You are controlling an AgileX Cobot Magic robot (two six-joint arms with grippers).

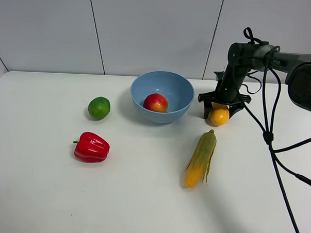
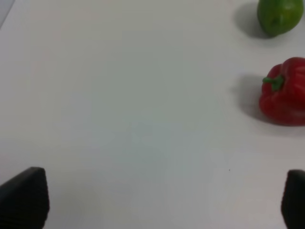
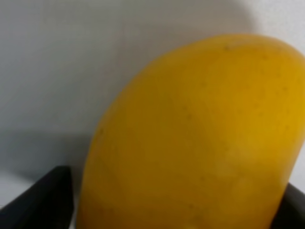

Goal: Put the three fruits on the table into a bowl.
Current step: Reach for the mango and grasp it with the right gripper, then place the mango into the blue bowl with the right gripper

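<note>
The light-blue bowl stands at the back middle of the white table, and the round red fruit lies inside it. Just right of the bowl, the yellow-orange oblong fruit rests on the table. My right gripper reaches down over it, with a black finger on each side. The green lime sits left of the bowl. My left gripper is open over bare table, away from the lime, and does not appear in the exterior view.
A red bell pepper lies in front of the lime. A corn cob with green husk lies in front of the yellow-orange fruit. Black cables hang from the right arm over the table's right side.
</note>
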